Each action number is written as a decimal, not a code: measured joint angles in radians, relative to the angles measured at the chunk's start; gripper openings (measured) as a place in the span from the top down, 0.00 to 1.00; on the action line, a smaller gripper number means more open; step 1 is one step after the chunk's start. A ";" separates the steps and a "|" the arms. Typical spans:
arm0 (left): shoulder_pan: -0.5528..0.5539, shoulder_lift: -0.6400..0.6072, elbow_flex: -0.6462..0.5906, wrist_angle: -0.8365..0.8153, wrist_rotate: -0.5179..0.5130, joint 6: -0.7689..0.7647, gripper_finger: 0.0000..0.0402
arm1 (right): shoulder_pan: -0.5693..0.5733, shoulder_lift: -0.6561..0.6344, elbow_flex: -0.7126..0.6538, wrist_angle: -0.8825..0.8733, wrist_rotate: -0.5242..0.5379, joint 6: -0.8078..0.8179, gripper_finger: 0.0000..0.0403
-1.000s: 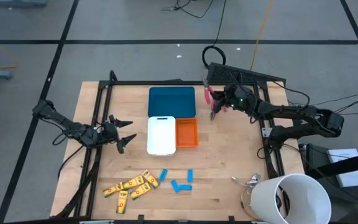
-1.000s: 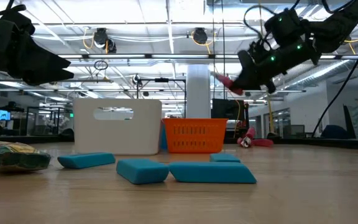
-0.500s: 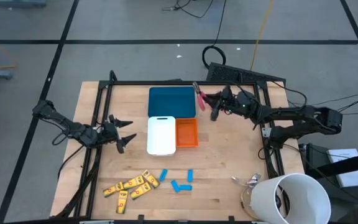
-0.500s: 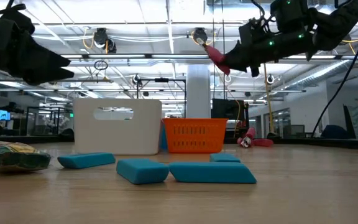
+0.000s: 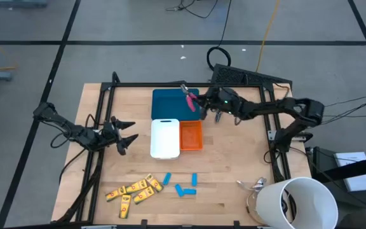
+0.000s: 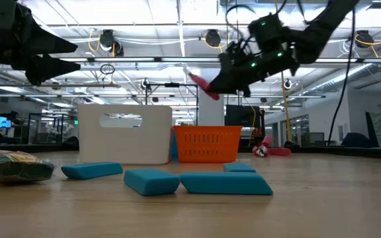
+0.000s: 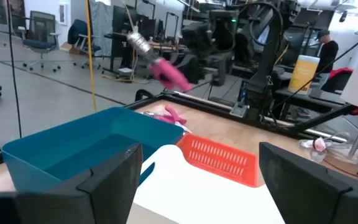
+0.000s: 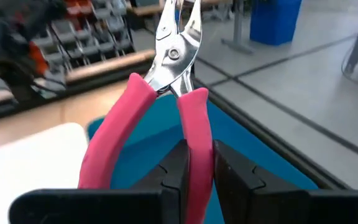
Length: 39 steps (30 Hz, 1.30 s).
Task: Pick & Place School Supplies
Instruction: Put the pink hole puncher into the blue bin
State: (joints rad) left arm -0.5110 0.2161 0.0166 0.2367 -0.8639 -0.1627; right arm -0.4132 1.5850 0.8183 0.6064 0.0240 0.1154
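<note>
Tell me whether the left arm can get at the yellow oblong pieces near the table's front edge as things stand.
Probably yes. The left end effector hangs open and empty, and the yellow oblong pieces with dark marks lie in the open on the wooden table, with nothing between them.

overhead, table-level, two wrist close-ups

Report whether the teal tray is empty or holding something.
Empty, as far as shown: the teal tray shows a bare floor, with the pink-handled pliers held above it in the right gripper.

Two pink-handled pliers (image 5: 189,97), seven yellow pieces (image 5: 136,187), three blue pieces (image 5: 183,184), three trays (image 5: 175,104)
</note>
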 joint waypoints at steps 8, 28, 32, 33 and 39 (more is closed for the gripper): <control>0.000 0.000 0.000 0.000 0.003 0.003 0.19 | -0.005 0.172 0.116 -0.088 0.000 0.000 0.88; 0.000 0.000 0.000 0.000 0.006 0.003 0.19 | -0.006 0.256 0.120 -0.131 0.054 -0.001 0.85; 0.000 0.000 0.000 0.000 0.006 0.003 0.19 | -0.006 0.256 0.120 -0.130 0.053 -0.001 0.82; 0.000 0.000 0.000 0.000 0.006 0.003 0.19 | -0.006 0.256 0.120 -0.130 0.053 -0.001 0.81; 0.000 0.000 0.000 0.000 0.006 0.003 0.19 | -0.006 0.256 0.120 -0.129 0.053 0.000 0.79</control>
State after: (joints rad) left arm -0.5110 0.2157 0.0166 0.2363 -0.8577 -0.1600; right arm -0.4191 1.8408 0.9386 0.4778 0.0772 0.1149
